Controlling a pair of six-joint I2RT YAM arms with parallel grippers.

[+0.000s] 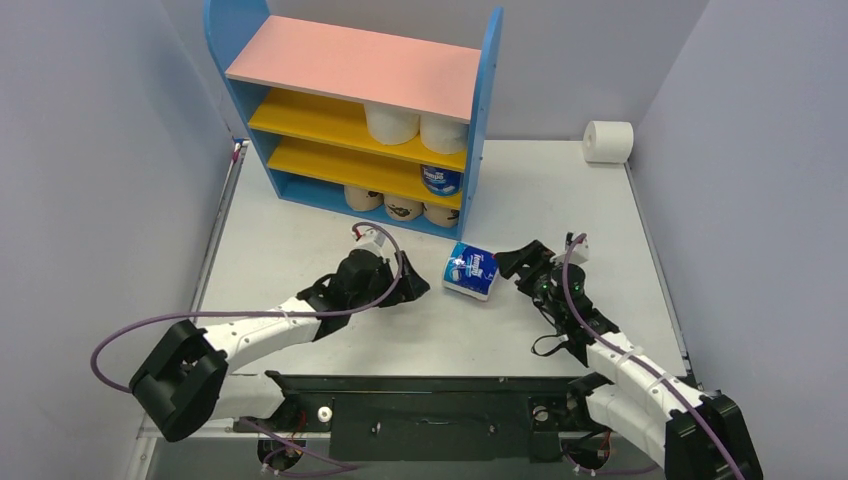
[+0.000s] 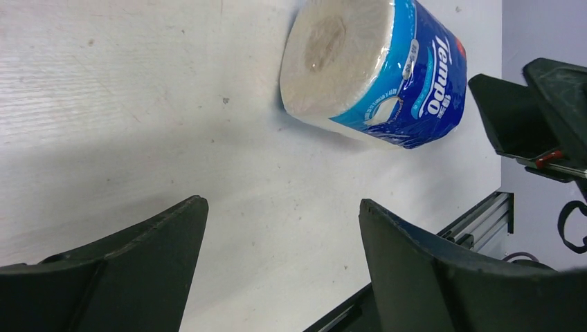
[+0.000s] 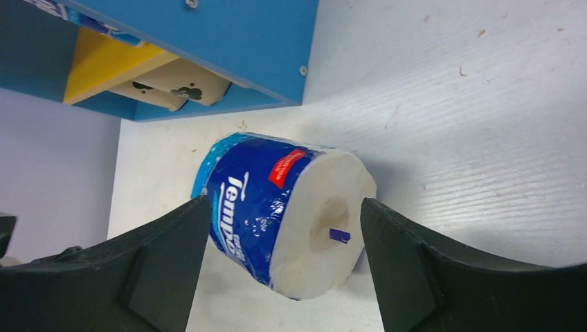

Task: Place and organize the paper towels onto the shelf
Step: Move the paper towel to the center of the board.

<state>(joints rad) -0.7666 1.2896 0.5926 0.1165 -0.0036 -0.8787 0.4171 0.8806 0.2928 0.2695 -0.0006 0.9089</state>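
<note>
Jaws spread on both the left gripper and the right gripper, neither pinching anything; a blue-wrapped roll lies on its side in front of the shelf, near its right panel (white ends, "Tempo" lettering, red label)

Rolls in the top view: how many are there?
8. Two white rolls on the upper yellow shelf, one blue on the lower, three tan on the base, one blue on the table, one white far right. Some may be hidden.
</note>
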